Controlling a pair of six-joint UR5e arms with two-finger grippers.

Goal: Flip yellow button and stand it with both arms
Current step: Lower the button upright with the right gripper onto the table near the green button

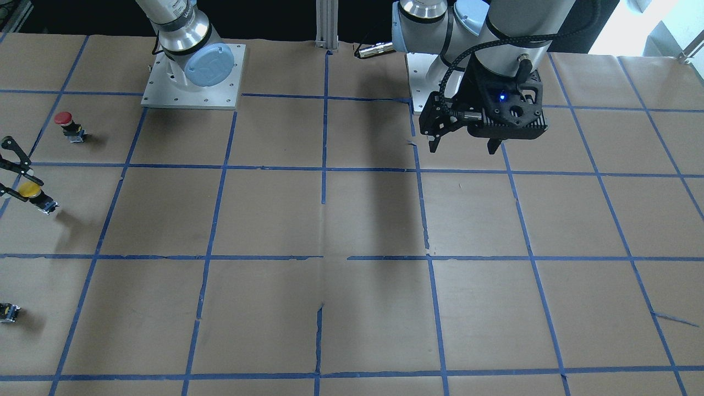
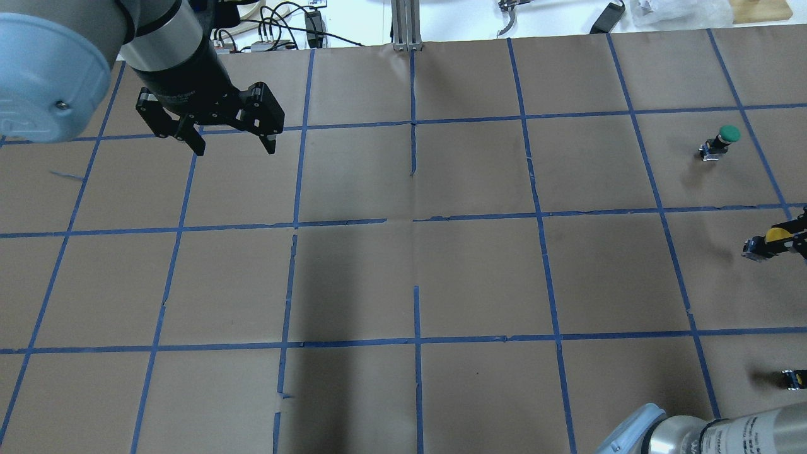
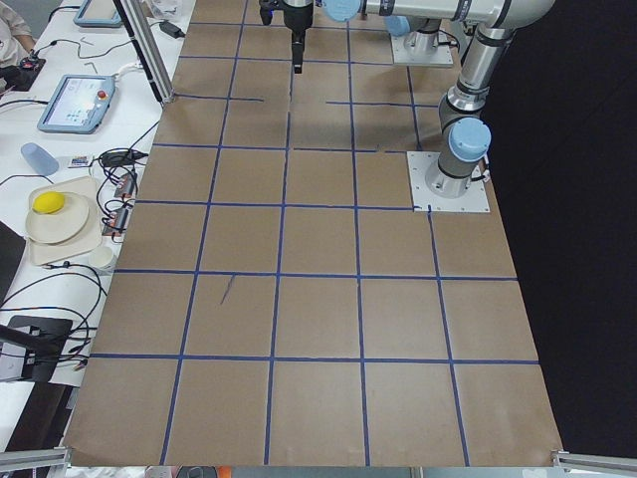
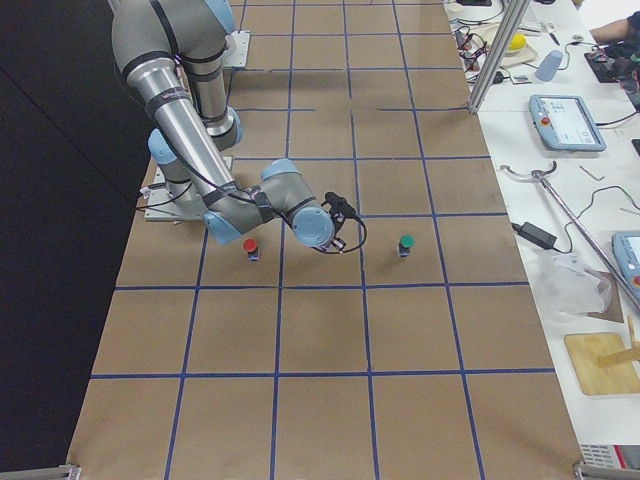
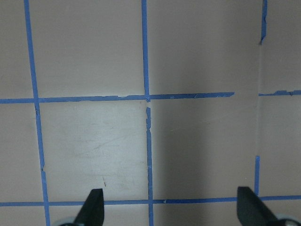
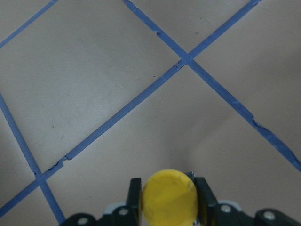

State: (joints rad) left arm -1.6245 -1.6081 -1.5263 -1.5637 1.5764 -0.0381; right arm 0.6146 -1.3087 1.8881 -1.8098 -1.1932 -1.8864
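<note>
The yellow button [image 1: 27, 190] is above the table on my right side, tilted on its side with its metallic base pointing away from the gripper. My right gripper [image 1: 33, 190] is shut on it. In the right wrist view the yellow cap [image 6: 168, 197] sits between the two black fingers [image 6: 135, 197]. It also shows at the right edge of the overhead view [image 2: 775, 235], inside the right gripper [image 2: 787, 238]. My left gripper [image 2: 230, 144] is open and empty above the far left squares, far from the button; it also shows in the front view [image 1: 465, 146] and the left wrist view [image 5: 170, 209].
A red-capped button [image 1: 65, 124] stands near the right arm's base. A green-capped button [image 2: 725, 139] stands farther out on the right. Brown paper with a blue tape grid [image 2: 416, 221] covers the table.
</note>
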